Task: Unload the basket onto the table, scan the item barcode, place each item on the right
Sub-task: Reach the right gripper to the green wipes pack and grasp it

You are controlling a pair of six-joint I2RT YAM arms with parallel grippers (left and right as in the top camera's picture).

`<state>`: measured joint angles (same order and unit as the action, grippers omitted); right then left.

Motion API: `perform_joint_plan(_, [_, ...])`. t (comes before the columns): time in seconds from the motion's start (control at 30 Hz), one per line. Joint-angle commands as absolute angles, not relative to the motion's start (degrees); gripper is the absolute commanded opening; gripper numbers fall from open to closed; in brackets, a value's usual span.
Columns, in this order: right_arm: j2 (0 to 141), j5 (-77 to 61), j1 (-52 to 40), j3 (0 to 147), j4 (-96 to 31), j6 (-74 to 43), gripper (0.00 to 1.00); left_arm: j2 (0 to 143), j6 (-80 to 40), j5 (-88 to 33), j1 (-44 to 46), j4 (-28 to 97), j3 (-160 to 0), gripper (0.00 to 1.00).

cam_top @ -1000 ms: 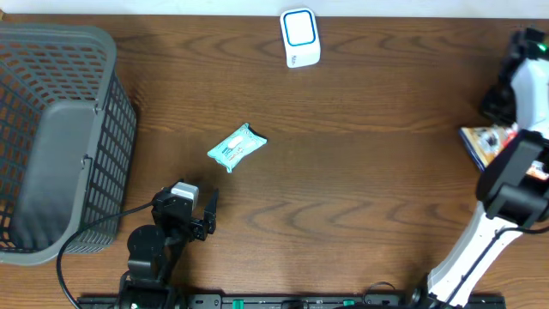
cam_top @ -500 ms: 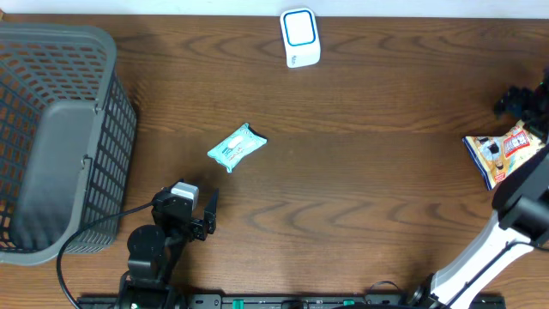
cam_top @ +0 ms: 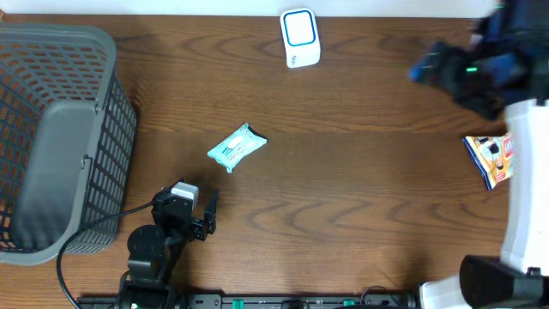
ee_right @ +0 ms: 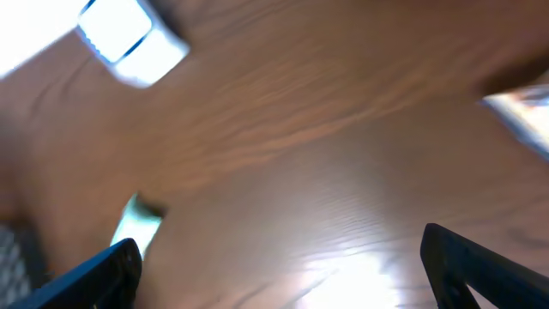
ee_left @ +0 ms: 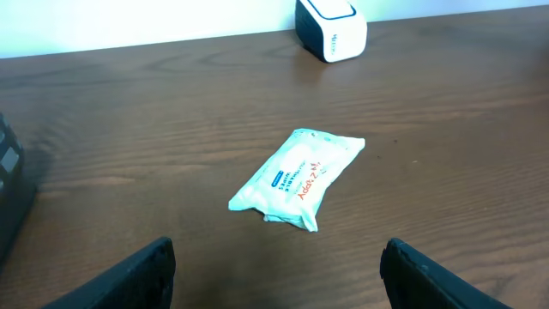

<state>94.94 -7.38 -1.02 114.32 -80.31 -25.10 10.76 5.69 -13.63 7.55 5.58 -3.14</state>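
Overhead, the wipes packet [cam_top: 237, 147] is lying mid-tabletop, straight ahead of the left pincer [cam_top: 199, 204], which is sitting released, likely for pickup; the blurred right pincer [cam_top: 433, 70] is hanging released too.

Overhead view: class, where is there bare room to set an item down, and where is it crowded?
Widest bare patch: between wipes pack and snack packet, below the scanner. Another: between basket and scanner. Crowded: far right, right gripper near snack packet; far left, basket.
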Motion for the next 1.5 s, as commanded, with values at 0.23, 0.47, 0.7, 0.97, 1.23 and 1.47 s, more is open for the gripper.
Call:
perform_joint_plan(0.23, [94.4,-6.0,-21.6,105.4,-69.5,-29.3,0.99,10.5,4.8,-14.5,7.3,7.0,-2.1,0.77])
perform_joint_plan(0.47, [94.4,-6.6,-28.0,89.2,-55.8,-33.3,0.99,10.5,4.8,-14.5,7.3,7.0,-2.1,0.77])
perform_joint_plan(0.7, [94.4,-10.1,-32.0,78.1,-44.9,-33.4,0.99,10.5,4.8,-14.5,7.3,7.0,-2.1,0.77])
perform_joint_plan(0.97, [94.5,-19.5,-32.7,65.7,-25.9,-33.5,0.99,10.5,4.8,-14.5,7.3,7.0,-2.1,0.77])
perform_joint_plan(1.23, [97.5,-22.6,-35.3,57.6,-6.0,-46.6,0.99,10.5,4.8,-14.5,7.3,7.0,-2.1,0.77])
perform_joint_plan(1.47, [106.1,-22.0,-40.0,57.6,5.8,-59.3,0.96,10.5,4.8,-14.5,7.3,7.0,-2.1,0.77])
